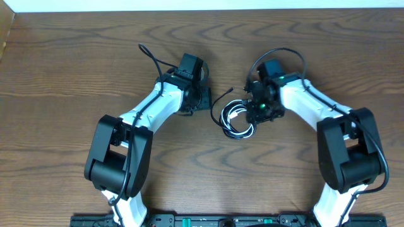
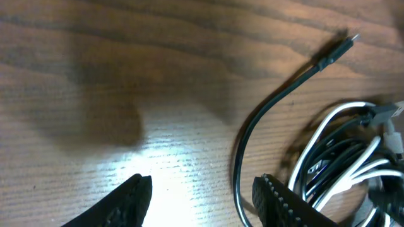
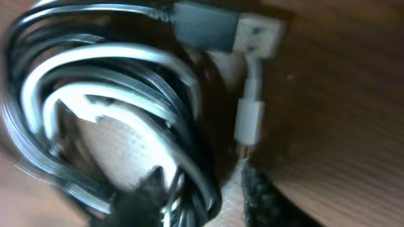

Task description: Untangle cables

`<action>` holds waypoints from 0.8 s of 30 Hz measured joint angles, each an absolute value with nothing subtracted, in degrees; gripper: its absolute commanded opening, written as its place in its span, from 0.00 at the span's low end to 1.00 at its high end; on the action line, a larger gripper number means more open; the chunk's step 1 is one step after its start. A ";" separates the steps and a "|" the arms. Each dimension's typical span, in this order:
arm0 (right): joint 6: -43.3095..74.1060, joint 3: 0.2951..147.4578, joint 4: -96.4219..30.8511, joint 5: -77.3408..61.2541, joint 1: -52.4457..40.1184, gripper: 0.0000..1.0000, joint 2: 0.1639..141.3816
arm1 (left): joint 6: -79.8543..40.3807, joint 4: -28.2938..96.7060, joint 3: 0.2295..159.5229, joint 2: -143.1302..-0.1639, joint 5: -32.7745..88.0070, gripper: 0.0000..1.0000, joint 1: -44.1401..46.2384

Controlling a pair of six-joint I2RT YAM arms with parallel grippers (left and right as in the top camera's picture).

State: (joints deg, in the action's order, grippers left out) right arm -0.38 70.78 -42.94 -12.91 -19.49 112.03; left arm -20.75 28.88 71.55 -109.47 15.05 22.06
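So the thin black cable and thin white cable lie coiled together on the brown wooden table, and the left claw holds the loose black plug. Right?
Not quite. The thin black cable and thin white cable are coiled together on the brown wooden table, but the left wrist view shows the left claw open and the loose black plug lying on the wood, apart from it.

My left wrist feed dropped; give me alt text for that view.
A black cable curves over the wooden table from its small plug down between the fingers of the open left tool; a black-and-white cable tangle lies at right.
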 measured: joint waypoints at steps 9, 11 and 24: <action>0.82 70.81 -41.65 -6.81 -22.44 0.01 111.61 | -20.75 29.04 71.55 -108.99 15.94 0.57 20.86; 0.16 70.78 -41.50 -7.29 -22.44 0.01 111.24 | -20.80 27.99 71.55 -108.18 16.78 0.61 20.05; -3.60 70.74 -40.49 -9.15 -22.44 0.01 101.10 | -21.32 23.75 71.81 -106.39 18.26 0.69 18.46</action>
State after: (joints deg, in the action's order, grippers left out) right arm -3.60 70.74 -40.49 -9.15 -22.44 101.10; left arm -21.32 23.75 71.81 -106.39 18.26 18.46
